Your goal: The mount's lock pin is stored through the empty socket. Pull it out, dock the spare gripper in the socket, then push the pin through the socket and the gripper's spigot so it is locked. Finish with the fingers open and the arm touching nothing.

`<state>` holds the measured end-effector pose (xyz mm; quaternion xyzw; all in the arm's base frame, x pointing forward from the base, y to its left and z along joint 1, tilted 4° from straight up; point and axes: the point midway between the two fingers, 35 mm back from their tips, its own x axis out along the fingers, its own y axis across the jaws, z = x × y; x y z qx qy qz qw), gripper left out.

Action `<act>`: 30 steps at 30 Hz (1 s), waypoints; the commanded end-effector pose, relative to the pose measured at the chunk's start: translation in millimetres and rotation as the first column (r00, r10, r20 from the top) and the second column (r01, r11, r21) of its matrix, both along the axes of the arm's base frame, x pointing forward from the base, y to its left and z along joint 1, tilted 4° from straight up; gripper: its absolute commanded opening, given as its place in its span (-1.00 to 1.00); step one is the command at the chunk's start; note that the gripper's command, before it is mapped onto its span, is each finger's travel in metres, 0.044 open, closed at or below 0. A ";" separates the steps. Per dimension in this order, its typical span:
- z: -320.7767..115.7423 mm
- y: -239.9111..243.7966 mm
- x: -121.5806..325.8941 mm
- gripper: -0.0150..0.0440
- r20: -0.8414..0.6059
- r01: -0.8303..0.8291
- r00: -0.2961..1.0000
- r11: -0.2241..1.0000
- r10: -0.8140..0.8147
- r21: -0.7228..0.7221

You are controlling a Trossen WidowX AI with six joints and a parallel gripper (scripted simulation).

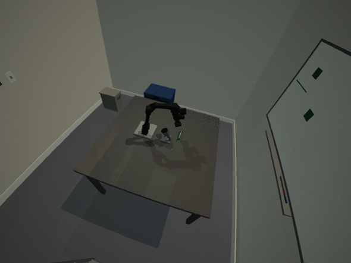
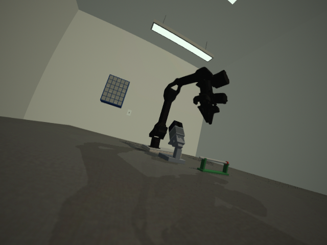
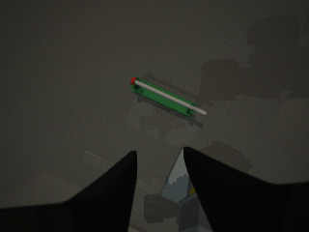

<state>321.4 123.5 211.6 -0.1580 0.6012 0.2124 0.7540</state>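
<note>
My gripper (image 1: 178, 123) (image 2: 209, 121) (image 3: 160, 154) hangs high above the table, pointing down, its fingers partly open with nothing between them. Below and ahead of it the white lock pin (image 1: 180, 132) (image 2: 213, 160) (image 3: 169, 97) with a red head lies across a small green cradle (image 2: 212, 171) (image 3: 166, 102) on the table. The grey mount (image 1: 166, 138) (image 2: 177, 151) (image 3: 180, 186) stands between the arm's base and the cradle. It carries a grey block with a black top, the spare gripper (image 1: 164, 130) (image 2: 176, 129). Nothing touches the arm.
The arm's base sits on a light plate (image 1: 149, 130) near the table's back edge. A blue cabinet (image 1: 159, 93) and a beige box (image 1: 109, 97) stand on the floor behind the table (image 1: 154, 184).
</note>
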 end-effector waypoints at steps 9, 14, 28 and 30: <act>-48.4 18.0 58.1 0.12 -0.366 -0.844 0.524 0.413 0.769 -0.341; -49.7 23.0 61.7 0.12 -0.360 -0.843 0.525 0.413 0.771 -0.345; -102.2 23.0 67.1 0.12 -0.394 -0.858 0.505 0.398 0.768 -0.324; -114.9 21.9 66.9 0.12 -0.403 -0.862 0.499 0.395 0.767 -0.318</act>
